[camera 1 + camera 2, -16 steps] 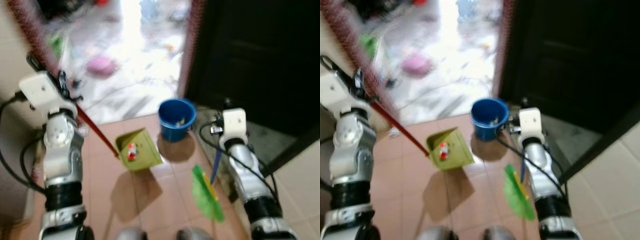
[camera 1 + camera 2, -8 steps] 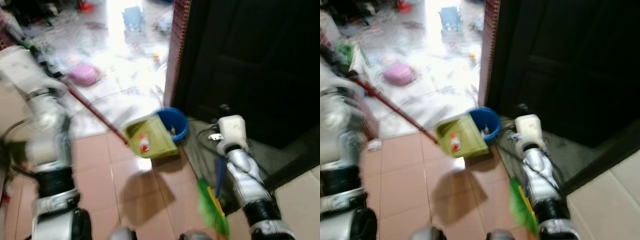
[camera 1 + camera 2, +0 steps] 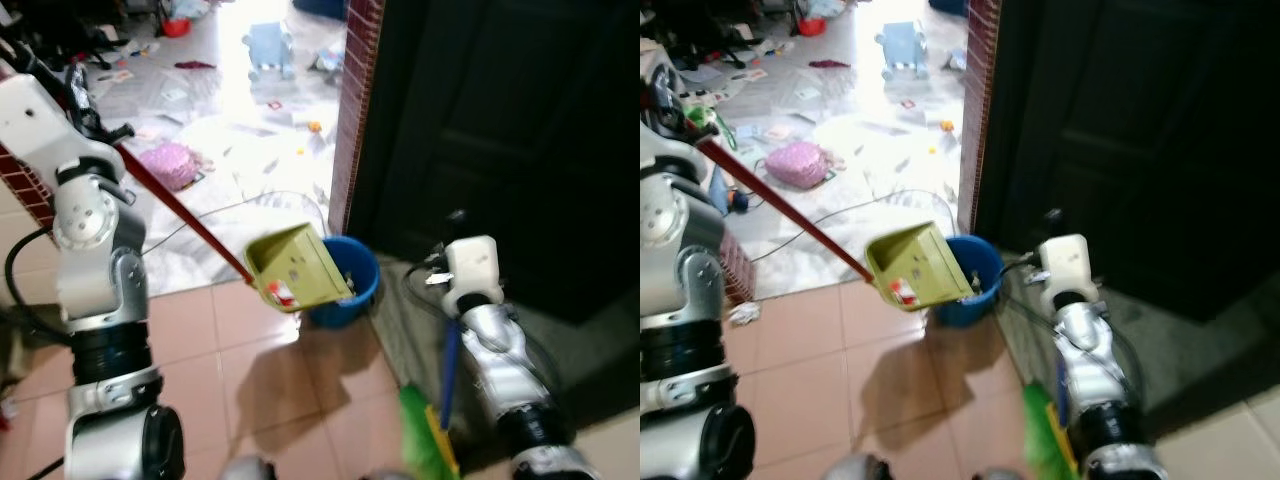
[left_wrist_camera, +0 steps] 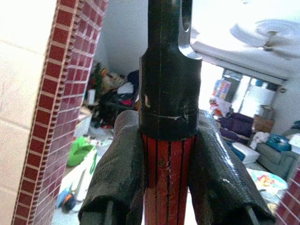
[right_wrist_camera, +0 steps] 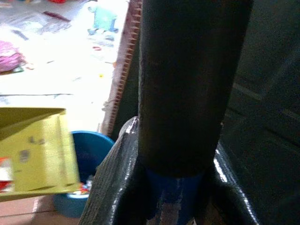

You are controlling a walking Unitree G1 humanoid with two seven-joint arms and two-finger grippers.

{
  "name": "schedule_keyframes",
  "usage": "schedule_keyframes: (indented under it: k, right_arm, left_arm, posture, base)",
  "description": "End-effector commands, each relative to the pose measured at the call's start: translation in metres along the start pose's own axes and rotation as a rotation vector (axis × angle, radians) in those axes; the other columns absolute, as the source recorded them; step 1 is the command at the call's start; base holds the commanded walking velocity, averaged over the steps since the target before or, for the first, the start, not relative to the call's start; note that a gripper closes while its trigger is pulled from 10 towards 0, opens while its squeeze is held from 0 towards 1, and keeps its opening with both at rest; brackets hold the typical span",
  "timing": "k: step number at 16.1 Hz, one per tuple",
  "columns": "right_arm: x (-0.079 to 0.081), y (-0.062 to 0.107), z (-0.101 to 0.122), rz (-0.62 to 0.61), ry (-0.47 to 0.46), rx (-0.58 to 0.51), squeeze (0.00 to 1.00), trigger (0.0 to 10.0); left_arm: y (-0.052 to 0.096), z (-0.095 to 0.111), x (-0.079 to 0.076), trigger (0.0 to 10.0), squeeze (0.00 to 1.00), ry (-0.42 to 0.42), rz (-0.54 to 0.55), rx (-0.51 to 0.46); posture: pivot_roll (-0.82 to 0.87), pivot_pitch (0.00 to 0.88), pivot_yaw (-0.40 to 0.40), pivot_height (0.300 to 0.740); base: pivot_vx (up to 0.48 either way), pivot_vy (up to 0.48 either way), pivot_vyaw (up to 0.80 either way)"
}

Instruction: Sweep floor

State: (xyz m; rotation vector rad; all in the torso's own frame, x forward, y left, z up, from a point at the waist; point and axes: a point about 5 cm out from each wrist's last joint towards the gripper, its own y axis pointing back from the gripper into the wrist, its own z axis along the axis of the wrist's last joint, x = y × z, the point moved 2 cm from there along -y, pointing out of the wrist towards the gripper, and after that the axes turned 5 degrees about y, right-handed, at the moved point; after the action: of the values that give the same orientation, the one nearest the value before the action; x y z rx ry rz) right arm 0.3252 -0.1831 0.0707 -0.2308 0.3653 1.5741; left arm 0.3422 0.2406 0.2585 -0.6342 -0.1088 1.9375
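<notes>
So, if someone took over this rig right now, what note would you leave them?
Left gripper: shut on the red dustpan handle, arm raised high.
Right gripper: shut on the broom handle, the green broom hanging low by the robot's right side.
Dustpan: lifted and tilted, its edge over the rim of the blue bucket; a red-and-white scrap lies in the pan.
Done: litter collected into the pan, pan brought to the bucket.
Left: tip the scrap into the bucket, then set the pan down.
</notes>
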Motion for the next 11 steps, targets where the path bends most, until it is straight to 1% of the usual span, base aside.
schedule_keyframes:
  k: [1,8,9,10,11]
  right_arm:
    - [-0.012,-0.002,0.009,-0.023,0.045,-0.044,0.0,10.0]
    - [-0.008,0.0,0.008,-0.009,0.046,-0.051,0.0,10.0]
    - [-0.008,0.0,0.008,-0.005,0.047,-0.049,0.0,10.0]
    - [-0.006,0.001,0.008,0.0,0.048,-0.049,0.0,10.0]
    - [-0.006,0.0,0.009,0.001,0.046,-0.051,0.0,10.0]
  left_arm:
    - [-0.005,0.017,-0.009,10.0,0.0,0.002,-0.021,-0.08]
    - [-0.004,0.012,-0.017,10.0,0.0,0.009,-0.036,-0.079]
    - [-0.004,0.01,-0.02,10.0,0.0,-0.015,-0.056,-0.081]
    - [-0.003,0.006,-0.023,10.0,0.0,-0.048,-0.08,-0.085]
    - [-0.002,0.001,-0.026,10.0,0.0,-0.056,-0.093,-0.076]
  posture:
    - [-0.06,0.0,0.007,0.74]
    - [-0.07,0.0,0.001,0.74]
    - [-0.07,0.0,-0.002,0.74]
    - [-0.07,0.0,-0.001,0.74]
    - [-0.07,0.0,0.0,0.74]
  base:
    - [0.469,0.0,0.0]
    - [0.471,0.0,0.0]
    - [0.364,0.0,0.0]
    - [0.0,0.0,0.0]
    - [0.0,0.0,0.0]
